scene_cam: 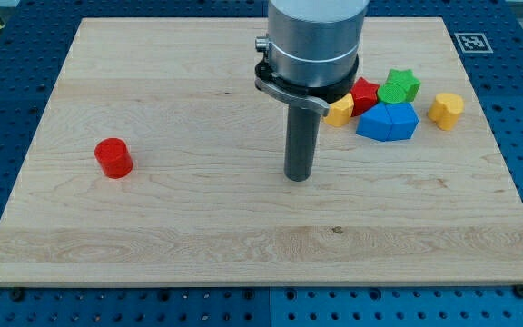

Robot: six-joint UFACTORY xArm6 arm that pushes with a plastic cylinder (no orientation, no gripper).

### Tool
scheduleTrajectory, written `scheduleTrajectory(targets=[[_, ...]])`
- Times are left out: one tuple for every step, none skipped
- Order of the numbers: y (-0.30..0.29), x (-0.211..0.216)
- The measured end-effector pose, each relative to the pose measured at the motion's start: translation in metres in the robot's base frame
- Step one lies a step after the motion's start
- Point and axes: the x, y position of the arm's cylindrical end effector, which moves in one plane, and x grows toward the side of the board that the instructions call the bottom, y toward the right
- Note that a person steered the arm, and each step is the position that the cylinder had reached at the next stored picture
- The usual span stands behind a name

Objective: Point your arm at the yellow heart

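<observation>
My tip [298, 177] mid-board; yellow heart [445, 108] well off toward the view's right and up.
Bare rod, holding nothing. Heart sits near the board's [198, 245] right edge, beside the blue block [388, 122].

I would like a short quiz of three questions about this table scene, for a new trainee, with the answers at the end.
1. True or false: my tip touches the red cylinder block.
2. Which block lies farthest toward the view's right? A) green star block B) yellow block by the arm C) yellow block standing apart from the cluster
3. Fill in: the blue block lies to the view's ____ of my tip.

Key: 1 false, my tip stands apart from it, on the bare wooden board. 2 C. 3 right.
</observation>
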Motion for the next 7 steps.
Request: scheduleTrajectory(targets=[[0.054, 0.000], [0.107, 0.000], [0.140, 0.000], [0.140, -0.016], [0.146, -0.038], [0.177, -0.039], [0.200, -0.039]])
